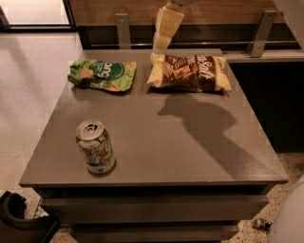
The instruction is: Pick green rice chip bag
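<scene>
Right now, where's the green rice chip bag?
Camera view: green rice chip bag lies far left on the table, beside the brown chip bag, whose left end the gripper hangs over.

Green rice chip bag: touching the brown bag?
Apart. Camera view: bare table separates green rice chip bag from brown bag; end effector hovers above far edge.

Grey table (142, 156) w/ matte top, two dark ledges stacked under its front edge. Behind it a wood-panel wall (228, 12), below that a dark recess w/ a metal rail (114, 46) & two upright metal brackets (123, 29), one L, one R. Pale speckled floor (33, 95) on the L, bright glare top L beside a dark frame (69, 13). Dark cabinet (280, 95) R of the table. My gripper (161, 45) hangs over the table's back edge.
</scene>
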`<state>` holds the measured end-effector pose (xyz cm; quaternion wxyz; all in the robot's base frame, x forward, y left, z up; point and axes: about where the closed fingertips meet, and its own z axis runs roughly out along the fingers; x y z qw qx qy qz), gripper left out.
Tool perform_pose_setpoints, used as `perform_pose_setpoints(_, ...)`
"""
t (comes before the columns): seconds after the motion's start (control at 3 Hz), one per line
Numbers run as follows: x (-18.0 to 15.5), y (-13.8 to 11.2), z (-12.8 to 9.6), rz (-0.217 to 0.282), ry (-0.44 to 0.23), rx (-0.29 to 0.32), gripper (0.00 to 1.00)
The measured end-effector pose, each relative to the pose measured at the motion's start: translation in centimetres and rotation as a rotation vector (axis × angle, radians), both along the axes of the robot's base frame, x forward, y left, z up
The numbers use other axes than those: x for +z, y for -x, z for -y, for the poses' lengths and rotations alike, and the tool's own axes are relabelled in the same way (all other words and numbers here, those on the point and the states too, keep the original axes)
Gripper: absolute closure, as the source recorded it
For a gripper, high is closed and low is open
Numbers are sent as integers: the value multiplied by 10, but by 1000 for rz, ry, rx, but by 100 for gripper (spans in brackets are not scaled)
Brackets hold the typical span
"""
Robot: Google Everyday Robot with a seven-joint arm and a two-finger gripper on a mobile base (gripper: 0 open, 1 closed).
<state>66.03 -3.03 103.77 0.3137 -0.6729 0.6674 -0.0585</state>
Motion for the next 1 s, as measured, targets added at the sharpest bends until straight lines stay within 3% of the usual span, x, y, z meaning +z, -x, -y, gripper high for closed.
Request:
perform_pose_setpoints(0.33,-10,-17,-72,-32,35,127,0)
perform_pose_setpoints(0.67,-11,-17,-69,-32,35,122,0)
perform_pose_setpoints(1.0,-40,-28,-85,-92,18,138,0)
